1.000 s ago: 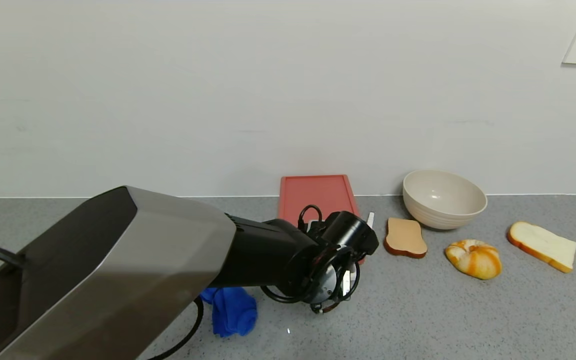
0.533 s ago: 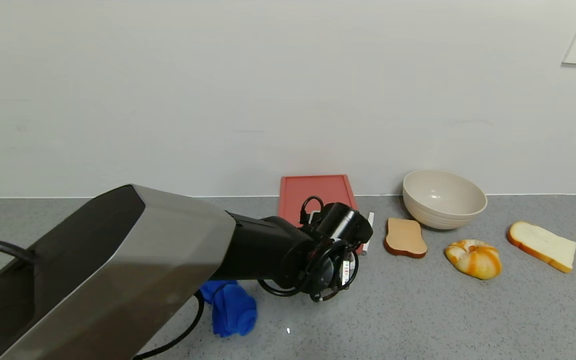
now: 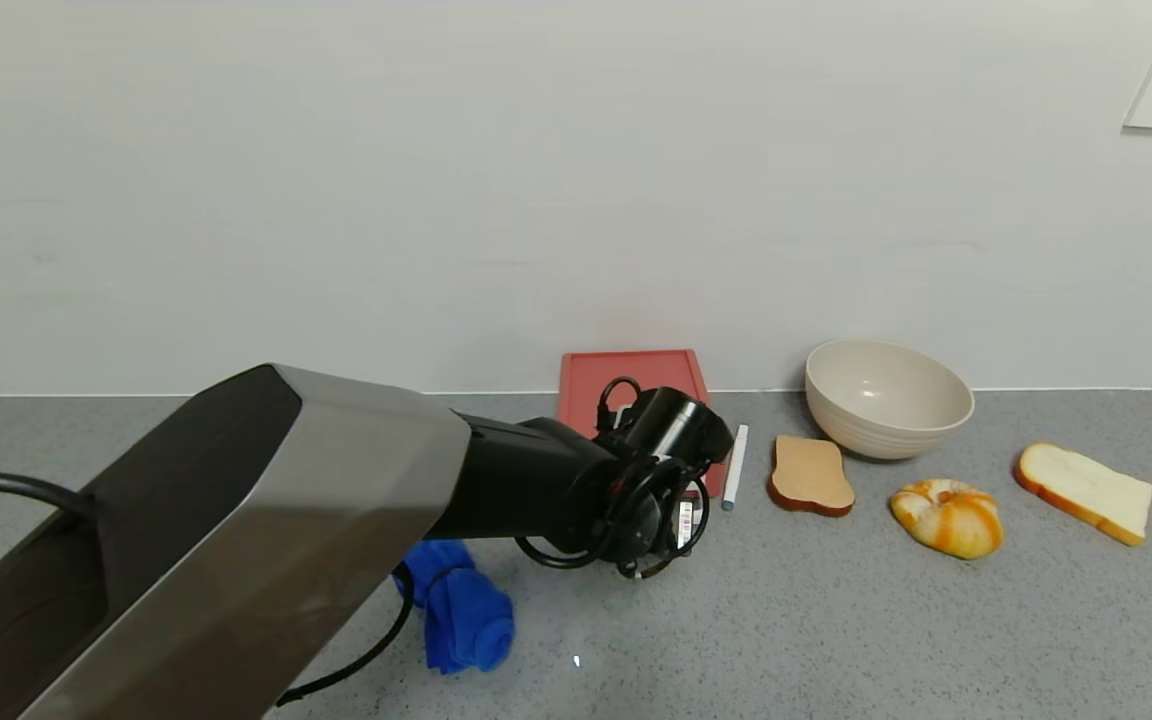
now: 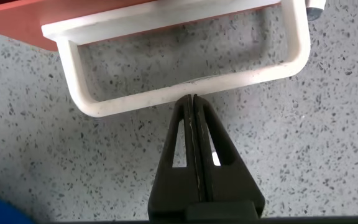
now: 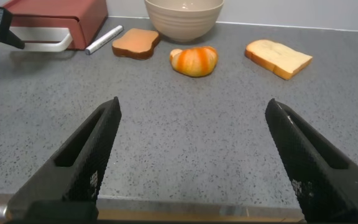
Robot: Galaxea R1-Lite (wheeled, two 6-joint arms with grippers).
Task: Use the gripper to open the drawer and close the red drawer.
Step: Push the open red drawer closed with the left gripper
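Note:
The salmon-red drawer (image 3: pixel 631 385) lies against the back wall; its white loop handle (image 4: pixel 129 104) points toward me. My left gripper (image 4: pixel 192 98) is shut, and its fingertips press on the outer bar of the handle from the front without gripping it. In the head view the black left gripper (image 3: pixel 676 432) covers the drawer's front and hides its own fingertips. The right wrist view shows the drawer (image 5: pixel 61 12) and handle (image 5: pixel 42 45) far off. My right gripper (image 5: pixel 194 109) is open and empty, low over the near counter.
A white marker (image 3: pixel 733 467) lies right of the drawer. Further right are a brown toast slice (image 3: pixel 811 475), a beige bowl (image 3: pixel 886 397), an orange bun (image 3: pixel 946 515) and a white bread slice (image 3: pixel 1084 492). A blue cloth (image 3: pixel 461 610) lies under the left arm.
My left gripper has moved toward the wall with its shut tips on the handle. The drawer's front has slid back with it, and more of the white marker shows.

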